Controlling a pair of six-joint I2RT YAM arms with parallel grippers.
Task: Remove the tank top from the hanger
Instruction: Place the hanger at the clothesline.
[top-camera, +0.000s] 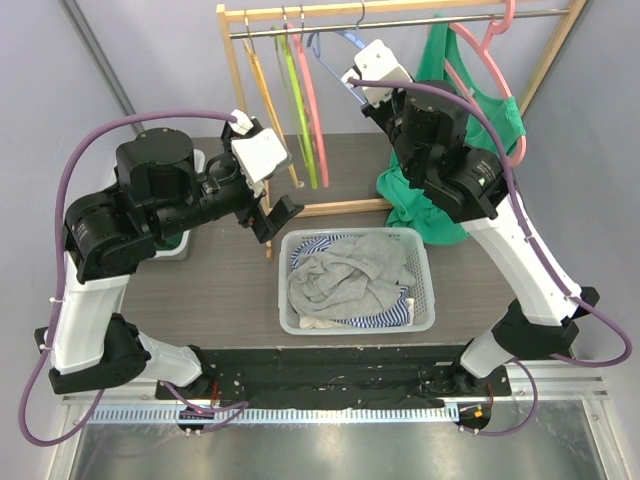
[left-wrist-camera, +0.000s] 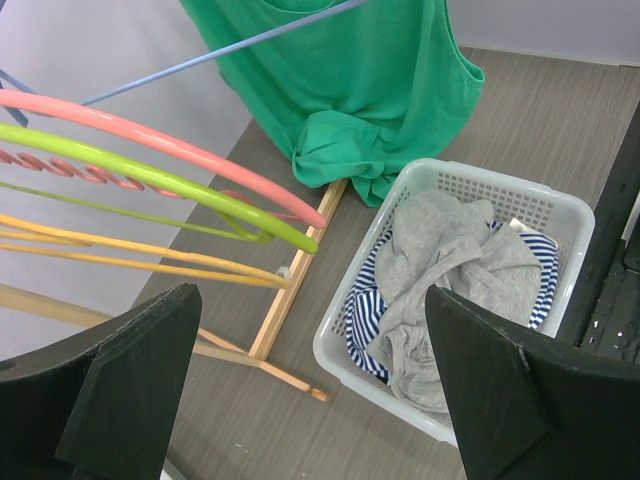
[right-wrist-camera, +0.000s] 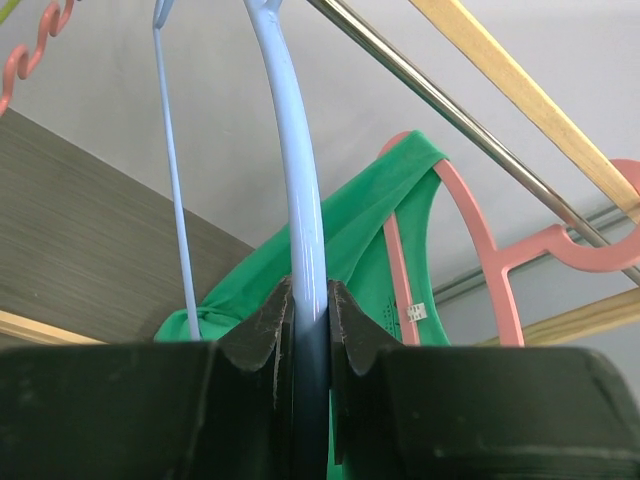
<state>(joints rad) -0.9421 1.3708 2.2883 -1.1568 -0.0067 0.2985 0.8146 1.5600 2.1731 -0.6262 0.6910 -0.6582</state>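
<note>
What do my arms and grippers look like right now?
The left arm and right arm have white links, black joint housings and a purple cable each. White camera block at each wrist. The left gripper and right gripper have black wedge fingers.

Pale lilac-grey walls (top-camera: 40, 120) in soft even light, a thin grey pole (top-camera: 98, 55) slanting across the left wall, a dark wood-grain table (top-camera: 230, 290), a light wooden clothes rack (top-camera: 233, 70) standing toward its far edge, a metal rail (top-camera: 400, 22) across the rack's top, a shiny steel surface (top-camera: 300, 450) below the table's near edge
</note>
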